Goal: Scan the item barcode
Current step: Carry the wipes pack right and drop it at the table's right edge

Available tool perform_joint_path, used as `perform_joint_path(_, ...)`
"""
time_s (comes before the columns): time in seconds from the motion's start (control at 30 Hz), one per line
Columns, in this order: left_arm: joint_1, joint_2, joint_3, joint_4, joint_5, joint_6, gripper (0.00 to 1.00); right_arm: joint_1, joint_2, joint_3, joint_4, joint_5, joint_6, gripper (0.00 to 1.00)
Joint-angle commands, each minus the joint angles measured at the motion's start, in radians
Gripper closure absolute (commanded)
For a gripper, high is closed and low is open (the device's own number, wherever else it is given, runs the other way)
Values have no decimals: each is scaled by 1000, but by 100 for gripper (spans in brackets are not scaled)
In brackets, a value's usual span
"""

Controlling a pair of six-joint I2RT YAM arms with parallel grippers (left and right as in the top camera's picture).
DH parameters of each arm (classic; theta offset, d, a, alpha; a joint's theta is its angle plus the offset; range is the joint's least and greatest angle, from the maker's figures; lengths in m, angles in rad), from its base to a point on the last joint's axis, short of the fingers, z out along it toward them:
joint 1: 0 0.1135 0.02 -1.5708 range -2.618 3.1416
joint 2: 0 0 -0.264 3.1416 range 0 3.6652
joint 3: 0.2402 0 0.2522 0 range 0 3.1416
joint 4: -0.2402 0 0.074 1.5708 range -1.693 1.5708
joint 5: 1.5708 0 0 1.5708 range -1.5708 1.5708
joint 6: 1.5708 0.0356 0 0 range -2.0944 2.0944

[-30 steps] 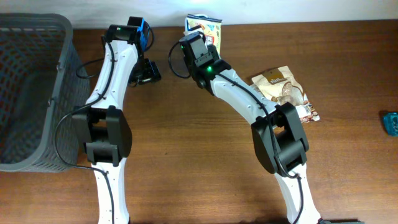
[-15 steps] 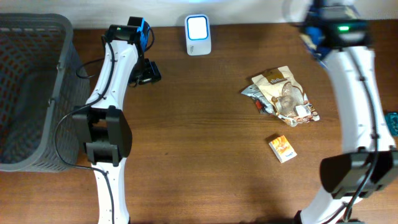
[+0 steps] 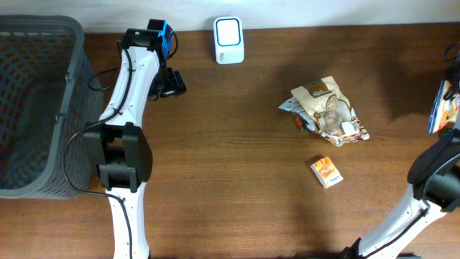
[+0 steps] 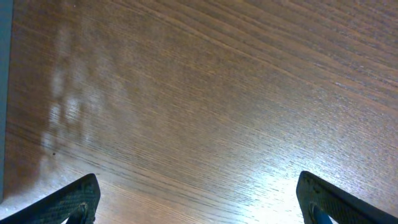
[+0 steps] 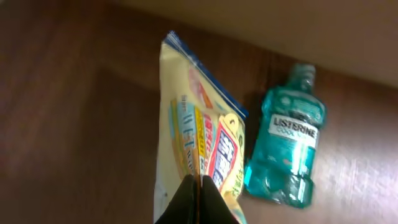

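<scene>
In the right wrist view my right gripper [image 5: 199,200] is shut on the lower edge of a yellow printed snack packet [image 5: 196,134], which hangs above the wood. From overhead this packet [image 3: 443,108] shows at the far right edge of the table. No barcode is readable on it. The white scanner [image 3: 228,30] stands at the back centre, far from the packet. My left gripper [image 4: 199,202] hovers open over bare wood with nothing between its fingers; from overhead the left gripper [image 3: 171,83] is left of the scanner.
A teal Listerine bottle [image 5: 287,152] lies on the table just beside the held packet. A pile of snack bags [image 3: 327,111] and a small orange box [image 3: 327,172] lie right of centre. A grey basket [image 3: 72,75] fills the left side.
My right arm has swung from the scanner at the back centre to the far right edge, carrying the packet. The scanner now stands uncovered. The left arm has not moved.
</scene>
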Motion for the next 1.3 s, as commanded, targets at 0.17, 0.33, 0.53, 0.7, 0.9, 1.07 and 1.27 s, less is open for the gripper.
perform_joint_path(0.17, -2, 7, 17, -2, -11, -9, 1, -56, 85, 4, 89, 111, -63, 88)
perform_joint_path(0.33, -2, 7, 17, -2, -11, -9, 1, -72, 81, 8, 45, 76, -132, 64)
perform_joint_path(0.53, -2, 7, 17, -2, -11, -9, 1, -28, 89, 6, -14, -451, -404, 81)
perform_joint_path(0.7, -2, 7, 17, -2, -11, -9, 1, -19, 136, 4, -126, -502, -322, 96)
perform_joint_path(0.9, -2, 7, 17, -2, -11, -9, 1, -19, 218, -2, -168, -537, -284, 96)
perform_joint_path(1.07, -2, 7, 17, -2, -11, -9, 1, -37, 254, -2, -101, -352, -198, 96)
perform_joint_path(1.27, -2, 7, 17, -2, -11, -9, 1, -75, 254, -1, -35, -342, -199, 96)
